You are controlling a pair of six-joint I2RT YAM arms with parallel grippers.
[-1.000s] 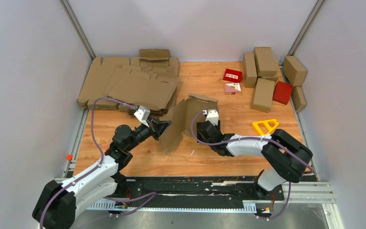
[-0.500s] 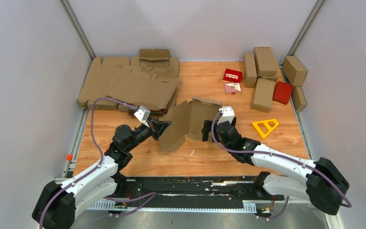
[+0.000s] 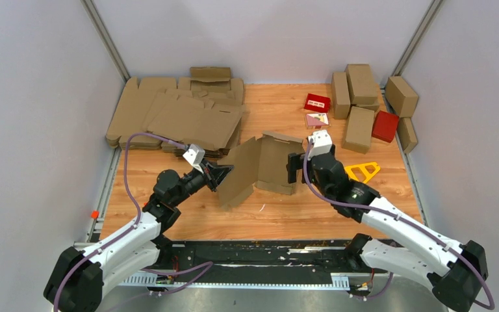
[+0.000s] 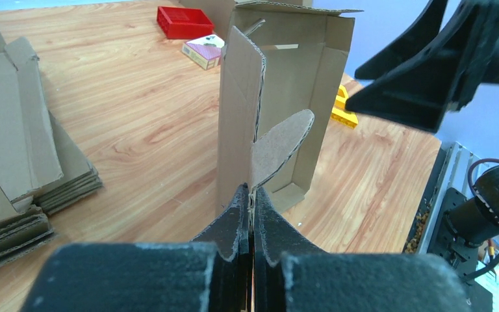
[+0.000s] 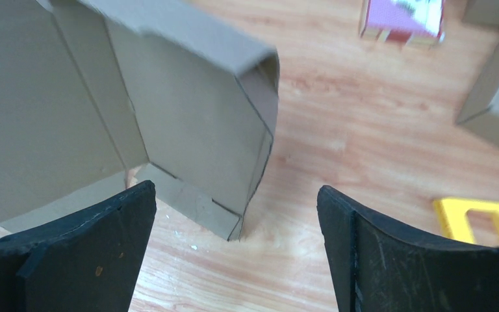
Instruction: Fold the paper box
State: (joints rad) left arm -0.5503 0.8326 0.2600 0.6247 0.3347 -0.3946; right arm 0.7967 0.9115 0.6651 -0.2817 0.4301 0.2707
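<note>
**Insp. note: L gripper clamped on box panel; R gripper released, nothing held.**

Plain brown die-cut cardboard paper box (image 3: 263,166) sits part-folded near the centre of the wooden bench (image 3: 279,221): wide panel raised at an angle on its left side, shallow tray section w/ side walls up on its right. L gripper (image 3: 227,172), black fingers pressed together, grasps the raised panel's edge next to a rounded tab. R gripper (image 3: 294,168) is at the tray's right wall, jaws spread wide, one each side of the tray corner; contact can't be told. Elsewhere: stack of flat brown cardboard blanks (image 3: 175,117) at far-left corner; closed brown cardboard boxes (image 3: 357,97) and red boxes (image 3: 384,125) at far-right corner; yellow triangular plastic frame (image 3: 362,171) near right edge, just beside the R arm.
</note>
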